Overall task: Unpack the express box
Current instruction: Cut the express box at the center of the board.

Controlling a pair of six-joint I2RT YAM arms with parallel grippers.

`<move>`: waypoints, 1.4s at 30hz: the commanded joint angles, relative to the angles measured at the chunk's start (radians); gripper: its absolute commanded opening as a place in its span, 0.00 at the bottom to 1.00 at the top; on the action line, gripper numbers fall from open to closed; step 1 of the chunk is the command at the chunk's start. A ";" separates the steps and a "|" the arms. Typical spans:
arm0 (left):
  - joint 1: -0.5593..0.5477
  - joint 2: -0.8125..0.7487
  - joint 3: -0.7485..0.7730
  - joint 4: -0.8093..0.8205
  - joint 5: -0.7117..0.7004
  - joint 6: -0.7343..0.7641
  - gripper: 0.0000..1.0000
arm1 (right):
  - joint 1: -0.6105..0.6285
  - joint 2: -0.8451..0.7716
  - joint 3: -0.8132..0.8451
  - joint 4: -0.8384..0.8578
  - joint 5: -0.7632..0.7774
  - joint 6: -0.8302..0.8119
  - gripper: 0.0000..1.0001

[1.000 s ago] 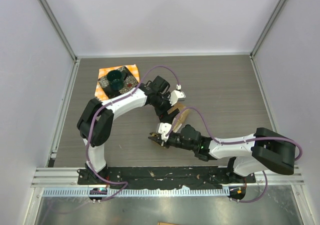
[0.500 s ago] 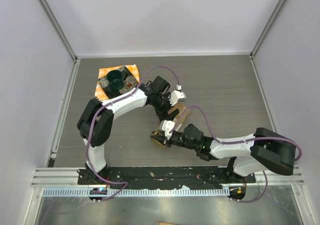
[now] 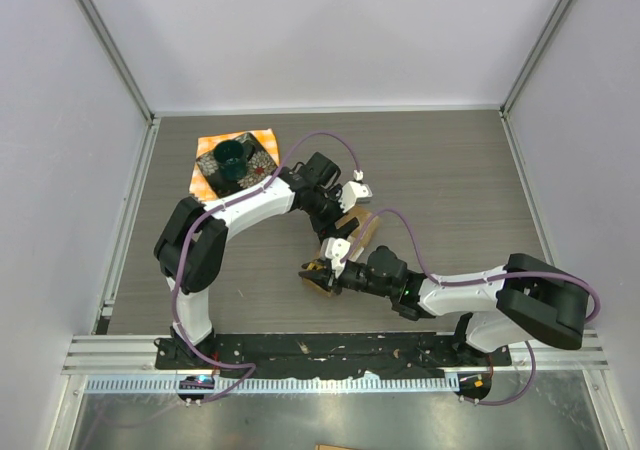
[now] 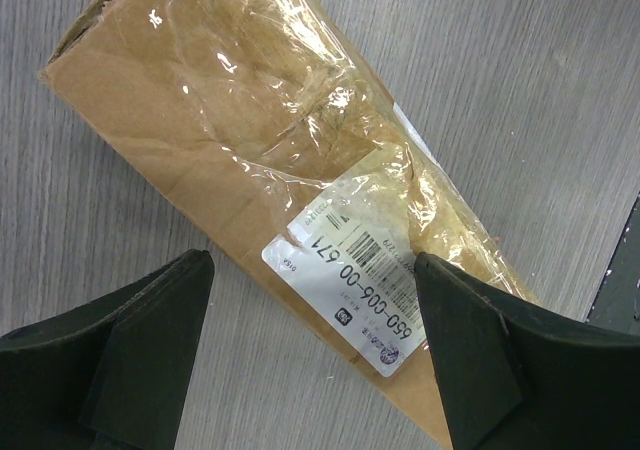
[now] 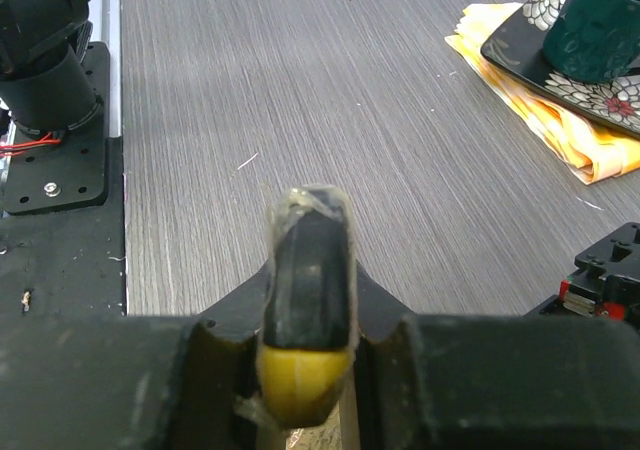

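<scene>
Table: grey wood grain, everything sits on it. All places below are taken from the express box.

Left arm: arcs in from the box's left and ends over its top. Right arm: comes in low from the box's right, its wrist close along the box's near side.

Express box: oblong brown cardboard, lying flat near the table's middle and mostly hidden under both wrists in the top view. Shiny tape is wrinkled over its upper face. White printed label faces up toward one end.

Orange cloth: well apart from the box, off to its far left. Dark patterned dish lies on the cloth, with a green cup standing in the dish.

Left gripper: jaws spread wide, one finger above the box's label end and the other off beside the box's edge. Both fingers are clear of the cardboard.

Right gripper: at the box's near-left end, jaws drawn narrow and clamped on a narrow dark thing. It is wrapped in yellowish tape and I cannot tell what it is. I cannot tell whether it touches the box
</scene>
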 commanded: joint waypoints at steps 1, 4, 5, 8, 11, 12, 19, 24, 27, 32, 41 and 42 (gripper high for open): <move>-0.005 0.011 -0.020 0.015 -0.040 0.019 0.86 | -0.002 0.010 0.023 0.072 -0.026 0.026 0.01; -0.005 0.011 -0.021 0.016 -0.042 0.021 0.86 | -0.002 0.013 0.018 0.072 -0.023 0.028 0.01; -0.005 0.011 -0.021 0.016 -0.042 0.019 0.86 | -0.004 0.013 0.016 0.072 -0.019 0.023 0.01; -0.005 0.011 -0.023 0.016 -0.037 0.019 0.86 | -0.002 0.010 0.010 0.072 -0.004 0.008 0.01; -0.005 0.011 -0.026 0.016 -0.039 0.019 0.86 | -0.011 0.001 0.012 0.066 -0.003 -0.001 0.01; -0.005 0.011 -0.026 0.018 -0.039 0.019 0.86 | -0.013 -0.002 0.016 0.060 -0.004 -0.004 0.01; -0.005 0.012 -0.029 0.020 -0.037 0.019 0.86 | -0.017 -0.005 0.029 0.040 -0.024 -0.009 0.01; -0.005 0.014 -0.030 0.020 -0.036 0.019 0.86 | -0.022 -0.002 0.016 0.044 -0.024 -0.006 0.01; -0.005 0.017 -0.029 0.020 -0.036 0.021 0.85 | -0.027 -0.004 0.012 0.044 -0.024 -0.006 0.01; -0.005 0.020 -0.030 0.018 -0.032 0.022 0.85 | -0.031 -0.001 -0.002 0.046 -0.029 -0.003 0.01; -0.005 0.025 -0.024 0.013 -0.031 0.026 0.84 | -0.039 0.016 -0.013 0.034 -0.042 0.003 0.01; -0.005 0.025 -0.024 0.013 -0.031 0.024 0.84 | -0.039 0.019 -0.013 0.034 -0.042 0.009 0.01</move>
